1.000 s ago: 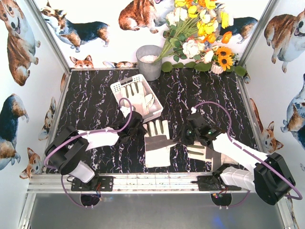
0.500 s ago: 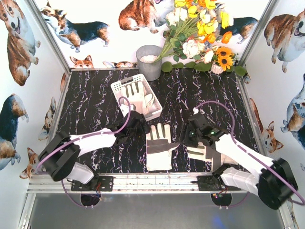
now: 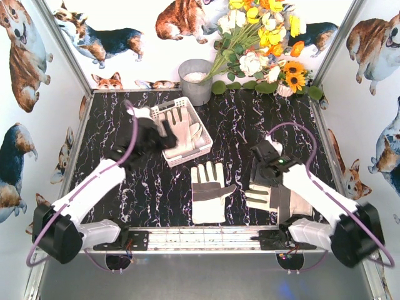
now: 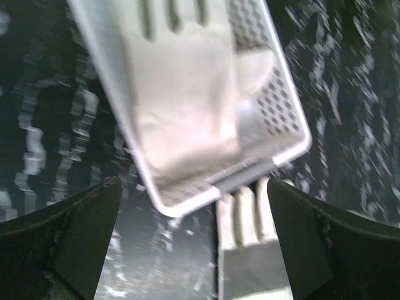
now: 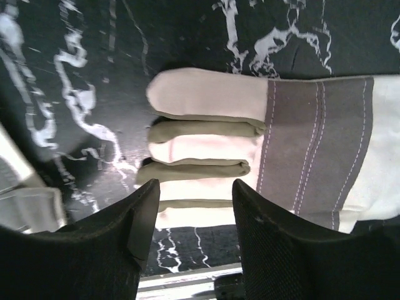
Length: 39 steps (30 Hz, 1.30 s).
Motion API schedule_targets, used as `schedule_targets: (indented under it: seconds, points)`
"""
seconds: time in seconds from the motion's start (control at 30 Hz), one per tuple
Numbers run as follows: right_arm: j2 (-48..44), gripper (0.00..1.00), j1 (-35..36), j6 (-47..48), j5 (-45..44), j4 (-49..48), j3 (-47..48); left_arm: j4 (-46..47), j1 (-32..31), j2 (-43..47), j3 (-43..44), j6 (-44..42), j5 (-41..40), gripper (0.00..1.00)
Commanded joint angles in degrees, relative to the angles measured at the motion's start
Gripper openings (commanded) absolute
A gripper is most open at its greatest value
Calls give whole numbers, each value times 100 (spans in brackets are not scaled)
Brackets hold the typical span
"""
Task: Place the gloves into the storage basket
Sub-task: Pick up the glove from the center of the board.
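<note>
Around me: white walls [image 3: 37,125] printed with corgis, left, right, far. Under me black marble-look table top [image 3: 237,125], white veins. Far edge: grey metal bucket [image 3: 195,81], flower bunch [image 3: 262,44] yellow, white, orange, just right of it. Near edge: aluminium rail [image 3: 200,236]. Light bright, even

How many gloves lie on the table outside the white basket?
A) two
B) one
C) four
A: the middle glove and the right-hand glove, which lies partly under the right arm, both rest on the table, outside the basket.
</note>
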<state>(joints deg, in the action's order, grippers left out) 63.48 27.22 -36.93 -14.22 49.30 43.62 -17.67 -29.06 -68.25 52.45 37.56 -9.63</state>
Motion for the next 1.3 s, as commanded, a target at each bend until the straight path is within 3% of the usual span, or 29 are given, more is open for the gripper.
schedule_targets:
  seconds: [0.0,0.2,0.67,0.8,0.87,0.97,1.1,1.27]
  points:
    - [670,50,-7,-132,-205,314,366,-899,934,148,391,-1190,9,94]
    - [1202,46,-8,-290,288,-22,415,-923,1888,210,361,-2083,-690,95]
    - [1985,34,-15,-301,373,-514,583,-553,1990,546,-165,-2310,-1077,95]
    - [2107,26,-15,-339,489,-644,488,-553,1987,532,-155,-2330,-1100,95]
    - [2089,12,-15,-334,537,-651,468,-534,1988,562,-171,-2354,-1073,95]
    - [1850,0,-15,-323,509,-536,559,-439,1978,636,-211,-2435,-756,94]
    - [1274,0,-24,-322,349,-229,855,-152,1667,855,-305,-2392,-213,92]
    - [452,0,-24,-434,73,-99,1191,489,499,1004,-557,-1850,11,92]
